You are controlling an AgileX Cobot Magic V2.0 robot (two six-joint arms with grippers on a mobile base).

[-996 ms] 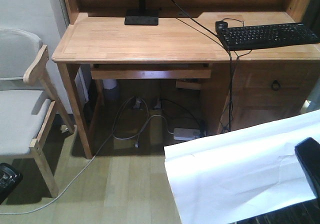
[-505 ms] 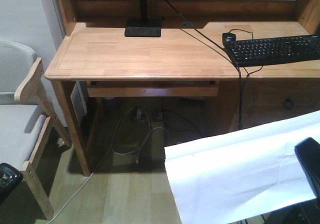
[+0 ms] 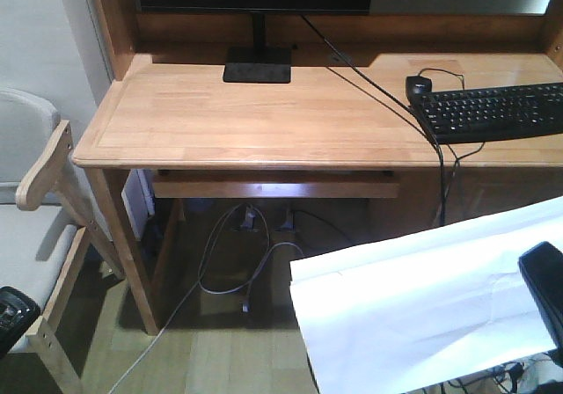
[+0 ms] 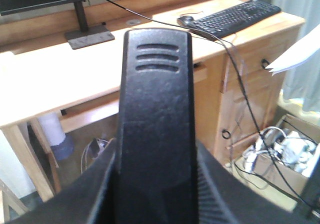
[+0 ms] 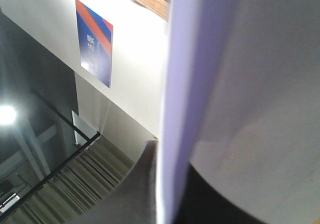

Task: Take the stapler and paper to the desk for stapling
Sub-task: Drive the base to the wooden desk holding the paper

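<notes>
In the left wrist view the black stapler (image 4: 156, 114) stands up between the dark fingers (image 4: 102, 184) of my left gripper (image 4: 156, 159), which is shut on it; three grooves show near its far tip. The large white paper (image 3: 413, 306) hangs at the lower right, in front of the desk (image 3: 264, 117) and below its top. My right gripper (image 3: 544, 293) holds the sheet at its right side. Seen edge-on, the paper (image 5: 240, 84) runs between that gripper's (image 5: 172, 189) shut fingers. A black bit of the left arm's end (image 3: 10, 317) shows at the lower left.
On the desk stand a monitor base (image 3: 257, 64), a black keyboard (image 3: 493, 111), a mouse (image 3: 419, 84) and a cable (image 3: 369, 91) running across. A pull-out tray (image 3: 273, 183) hangs under the top. A wooden chair (image 3: 40, 183) is left; cords (image 3: 229, 262) lie on the floor.
The desk has grown larger and slid down and right in the front view, so the base has come closer. Paper and both grippers keep their places in the frame.
</notes>
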